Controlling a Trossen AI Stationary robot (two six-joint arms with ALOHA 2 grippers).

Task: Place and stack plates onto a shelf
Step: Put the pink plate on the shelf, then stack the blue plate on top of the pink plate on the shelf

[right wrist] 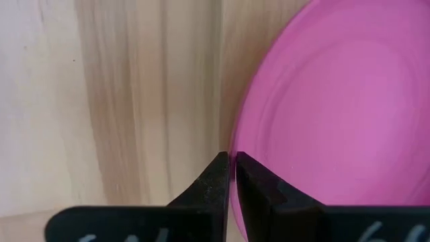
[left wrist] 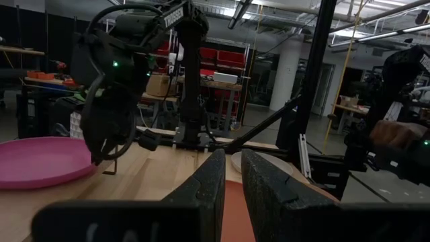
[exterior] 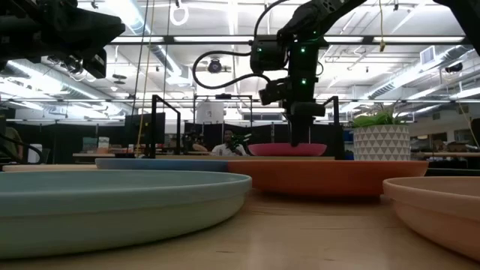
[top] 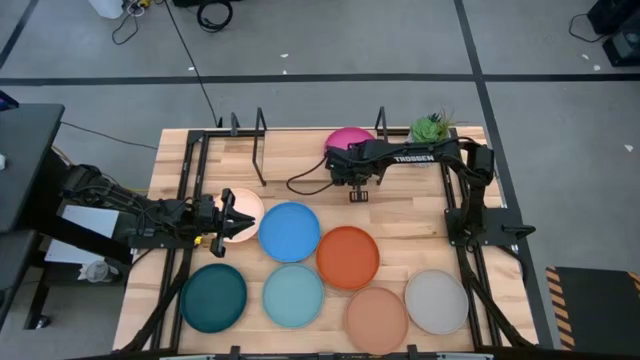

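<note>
The magenta plate (top: 345,139) lies on the shelf (top: 290,150), a light board between black loops at the table's far side. My right gripper (top: 358,180) stands over the plate's near rim, pointing down, shut on it. The cream-pink plate (top: 248,212) lies flat on the table at the left. My left gripper (top: 228,215) is raised above that plate's left part, with its fingers (left wrist: 208,181) almost together and nothing between them. The blue (top: 290,231), orange (top: 348,257), dark teal (top: 213,297), light blue (top: 293,295), peach (top: 377,318) and grey (top: 437,301) plates lie flat on the near half. My right gripper (right wrist: 232,161) pinches the magenta plate's rim (right wrist: 240,138) between its two fingers (right wrist: 211,181). The fingers come from above, pointing down, one inside the rim and one outside. The plate sits level over the shelf board (right wrist: 134,101); I cannot tell whether it rests on the board.
A small potted green plant (top: 432,127) stands at the shelf's right end, close to my right arm. The black loops (top: 260,145) rise at both ends of the shelf. A black cable (top: 305,181) loops in the air beside the right gripper. A person (exterior: 225,142) sits beyond the table.
</note>
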